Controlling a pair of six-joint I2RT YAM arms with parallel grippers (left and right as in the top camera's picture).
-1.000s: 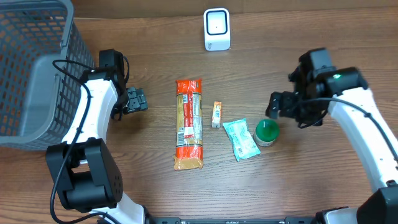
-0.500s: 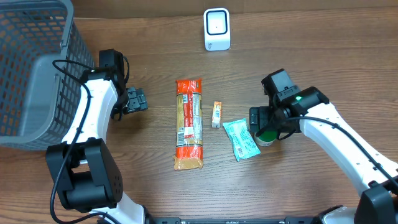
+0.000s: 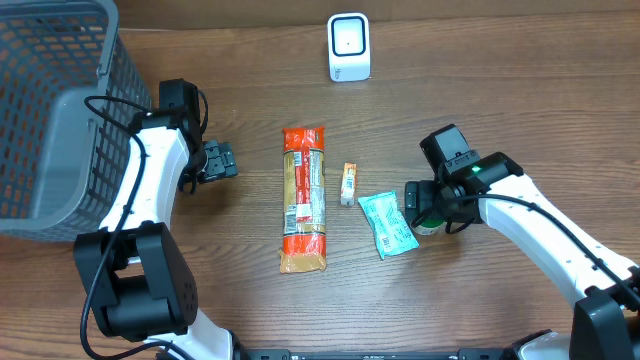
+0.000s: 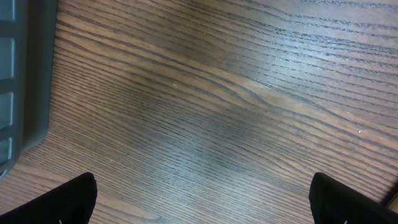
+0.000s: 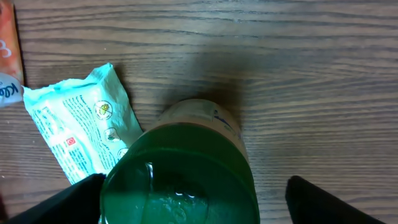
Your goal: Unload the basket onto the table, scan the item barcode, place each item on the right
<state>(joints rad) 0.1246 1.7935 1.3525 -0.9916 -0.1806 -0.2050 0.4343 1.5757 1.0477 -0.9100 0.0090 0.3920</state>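
Green-lidded jar (image 3: 430, 218) is the item in play: upright on the wood table (image 3: 520, 80), right of centre and in the half nearer the front edge, with its left side just beside a teal pouch (image 3: 387, 224) lying flat. Right gripper (image 3: 425, 203) hangs directly over it with the jaws spread wide, one on each side of the lid. The right wrist view shows the jar (image 5: 180, 168) filling the space between the two dark fingertips (image 5: 62, 202). There is a clear strip of wood between the lid and the other tip, so nothing is pinched. On the near tip's side I can't tell if it touches the lid. White barcode scanner (image 3: 348, 47) stands at the back edge, about mid-width, well apart from the jar. Long orange pack (image 3: 304, 200) lies lengthwise at table centre. A small orange stick (image 3: 348, 184) lies between it and the pouch, touching neither. Left gripper (image 3: 220, 160) is left of centre, between the orange pack and the grey mesh basket (image 3: 50, 120) that takes up the back-left corner. Its jaws are fully spread and empty. The left wrist view shows only bare wood grain between the fingertips (image 4: 65, 199), plus a slice of the basket wall (image 4: 25, 68) at the left of the picture. No barcode is readable on the jar from any view.
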